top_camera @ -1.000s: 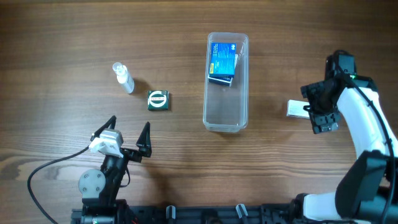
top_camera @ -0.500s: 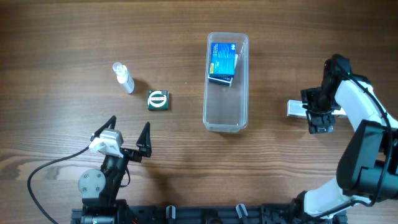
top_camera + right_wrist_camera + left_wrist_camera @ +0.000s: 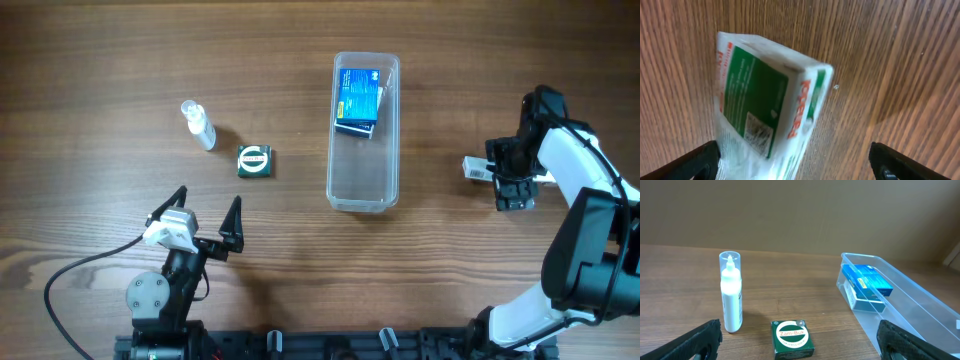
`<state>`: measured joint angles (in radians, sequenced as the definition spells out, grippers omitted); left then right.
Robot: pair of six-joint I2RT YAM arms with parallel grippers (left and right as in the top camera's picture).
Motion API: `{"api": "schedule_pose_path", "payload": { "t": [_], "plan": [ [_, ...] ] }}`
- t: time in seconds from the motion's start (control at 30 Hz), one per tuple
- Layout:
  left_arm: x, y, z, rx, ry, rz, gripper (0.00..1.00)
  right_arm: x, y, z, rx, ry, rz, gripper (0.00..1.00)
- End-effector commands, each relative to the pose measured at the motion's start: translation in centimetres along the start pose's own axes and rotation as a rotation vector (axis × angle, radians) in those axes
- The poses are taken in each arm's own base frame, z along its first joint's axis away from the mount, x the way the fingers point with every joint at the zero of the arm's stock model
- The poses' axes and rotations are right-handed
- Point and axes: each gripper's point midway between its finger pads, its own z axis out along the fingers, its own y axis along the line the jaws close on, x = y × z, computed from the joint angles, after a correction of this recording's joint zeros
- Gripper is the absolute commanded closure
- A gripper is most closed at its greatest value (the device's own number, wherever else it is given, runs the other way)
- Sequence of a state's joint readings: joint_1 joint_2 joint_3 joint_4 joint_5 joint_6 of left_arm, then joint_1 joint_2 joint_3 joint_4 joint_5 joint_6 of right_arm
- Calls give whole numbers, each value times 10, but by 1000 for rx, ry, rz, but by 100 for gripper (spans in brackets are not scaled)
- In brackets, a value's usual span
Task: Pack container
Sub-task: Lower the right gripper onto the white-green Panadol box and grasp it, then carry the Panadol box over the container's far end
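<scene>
**Obscured areas.** In the right wrist view, the green and white packet [image 3: 765, 105] is motion-blurred, and its lower edge runs out of frame. In the overhead view, the right arm covers part of this packet. The left wrist view cuts off the near end of the container [image 3: 900, 297] at the frame edge.

**Legible text.** The small green box [image 3: 792, 338] carries a white ring with the name "Zam-Buk". The packet shows red lettering along 2 edges and a square code patch, and neither can be read. The print on the blue box [image 3: 358, 97] is too small to read.

**Tool state.**
- The left gripper [image 3: 210, 200] is released, with its 2 fingers spread wide and nothing between them.
- The right gripper [image 3: 795, 165] also has its fingers wide apart. The packet sits tilted between them, closer to the finger at the left of the frame (contact with that finger cannot be confirmed).

**Position of the container.** The container lies at the table centre, with its long axis running away from the robot. The blue box leans inside its far end. The right gripper is well apart to the container's right. The left gripper is well apart at the near left. The Zam-Buk box stands between the left gripper and the container, and the spray bottle stands beyond the gripper.
</scene>
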<state>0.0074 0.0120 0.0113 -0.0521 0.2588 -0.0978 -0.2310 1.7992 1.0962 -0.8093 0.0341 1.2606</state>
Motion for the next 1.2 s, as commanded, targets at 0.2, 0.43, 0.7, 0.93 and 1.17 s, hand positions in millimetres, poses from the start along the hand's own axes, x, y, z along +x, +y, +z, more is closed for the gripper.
{"api": "schedule_pose_path", "payload": {
  "t": [0.2,0.43,0.7,0.93,1.17],
  "plan": [
    [3,0,0,2,5,11,0,-16,-4,7,33,-61,38,8],
    [3,0,0,2,5,11,0,-7,-6,8,36,-12,39,16],
    [3,0,0,2,5,11,0,-1,-19,12,79,6,135,16],
    [3,0,0,2,5,11,0,-1,-22,14,88,1,144,29],
    [3,0,0,2,5,11,0,-5,-23,13,94,-23,140,34]
  ]
}}
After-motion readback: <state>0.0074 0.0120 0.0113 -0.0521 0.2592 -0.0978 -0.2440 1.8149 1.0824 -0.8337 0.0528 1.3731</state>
